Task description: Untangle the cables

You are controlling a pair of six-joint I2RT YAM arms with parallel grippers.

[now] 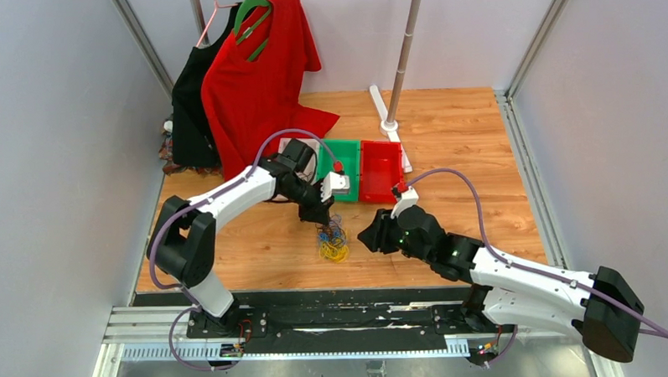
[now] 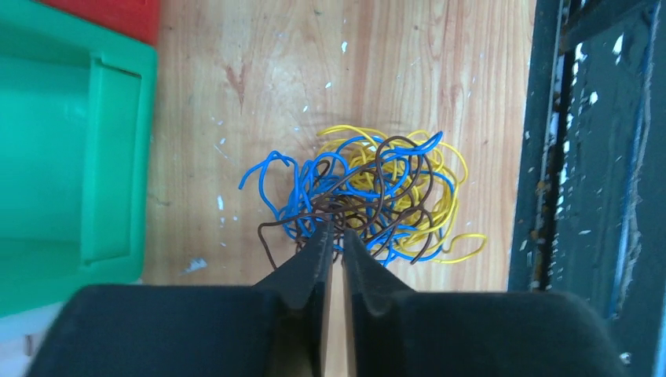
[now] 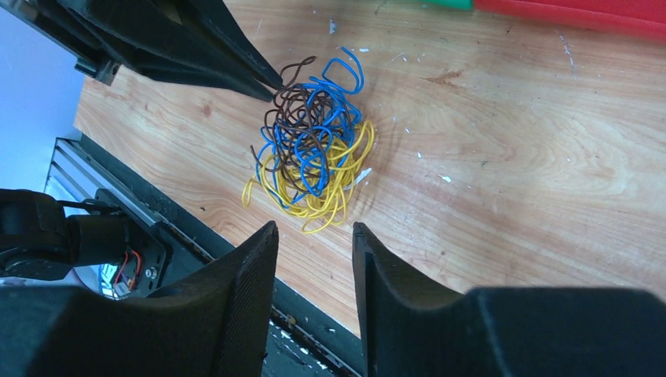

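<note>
While left gripper (image 2: 335, 233) has fingers almost pressed together, pinching a brown strand at the edge of the tangle of thin yellow, blue and brown cables (image 2: 369, 192), right gripper (image 3: 314, 229) hovers beside it, fingers spread; tangle lies on wooden table (image 1: 463, 150) near green plastic bin (image 1: 344, 148)

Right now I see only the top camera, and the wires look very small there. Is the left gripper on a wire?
Observer: Its own camera shows the left gripper almost shut, tips at a brown wire on the edge of the tangle. A real pinch I cannot confirm.
Operator: And the right gripper, open or shut?
Observer: Open. In its camera the right gripper is clear of the tangle, with the yellow wires nearest it.
</note>
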